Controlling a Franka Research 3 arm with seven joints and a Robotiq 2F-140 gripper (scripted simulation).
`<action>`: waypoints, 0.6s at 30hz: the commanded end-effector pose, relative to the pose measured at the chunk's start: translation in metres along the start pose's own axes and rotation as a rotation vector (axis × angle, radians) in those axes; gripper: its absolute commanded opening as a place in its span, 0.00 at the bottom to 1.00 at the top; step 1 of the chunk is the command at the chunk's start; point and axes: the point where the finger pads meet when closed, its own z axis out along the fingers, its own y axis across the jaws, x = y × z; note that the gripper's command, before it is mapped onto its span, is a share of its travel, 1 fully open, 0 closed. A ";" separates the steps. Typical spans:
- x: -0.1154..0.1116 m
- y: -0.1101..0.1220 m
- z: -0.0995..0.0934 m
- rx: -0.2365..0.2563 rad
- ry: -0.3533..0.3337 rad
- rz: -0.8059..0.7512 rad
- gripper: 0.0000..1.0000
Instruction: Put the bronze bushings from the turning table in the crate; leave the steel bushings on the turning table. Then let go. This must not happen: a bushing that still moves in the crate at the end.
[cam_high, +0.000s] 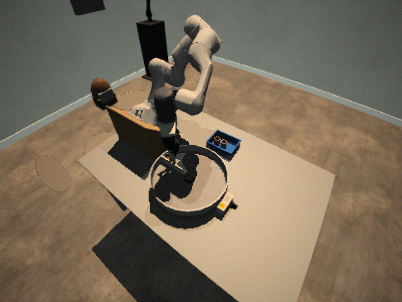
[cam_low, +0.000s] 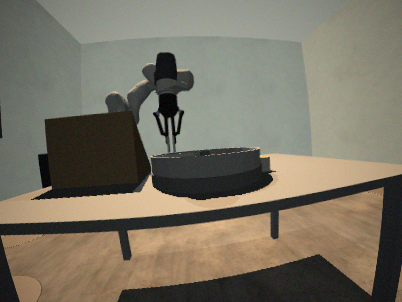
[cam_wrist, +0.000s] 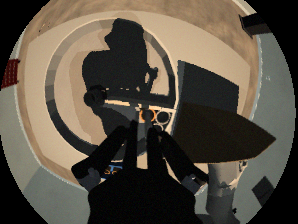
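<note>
The turning table (cam_high: 195, 212) (cam_low: 205, 162) (cam_wrist: 50, 90) is a round pan with a raised rim. My gripper (cam_high: 172, 158) (cam_low: 171, 149) (cam_wrist: 142, 117) points down at its left side in the top view, its fingers close together with a narrow gap and nothing seen between them. A bronze bushing (cam_wrist: 154, 116) stands just beyond the fingertips in the wrist view. A steel bushing (cam_wrist: 163, 111) is beside it, and another ring, partly hidden by a finger, lies below that. The blue crate (cam_high: 231, 146) (cam_wrist: 114, 166) holds two bronze bushings (cam_high: 217, 140), side by side.
A tall brown panel (cam_high: 132, 131) (cam_low: 90, 152) (cam_wrist: 220, 132) stands close beside the turning table. A straight bar crosses the pan between the dark hub (cam_high: 188, 176) (cam_wrist: 95, 96) and the rim. A small box with a yellow patch (cam_high: 225, 204) sits outside the rim.
</note>
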 end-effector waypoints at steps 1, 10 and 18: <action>0.000 0.000 0.001 0.002 0.001 -0.002 0.10; 0.001 0.000 0.008 0.002 0.001 -0.002 0.10; 0.001 0.000 0.011 0.002 0.001 -0.002 0.10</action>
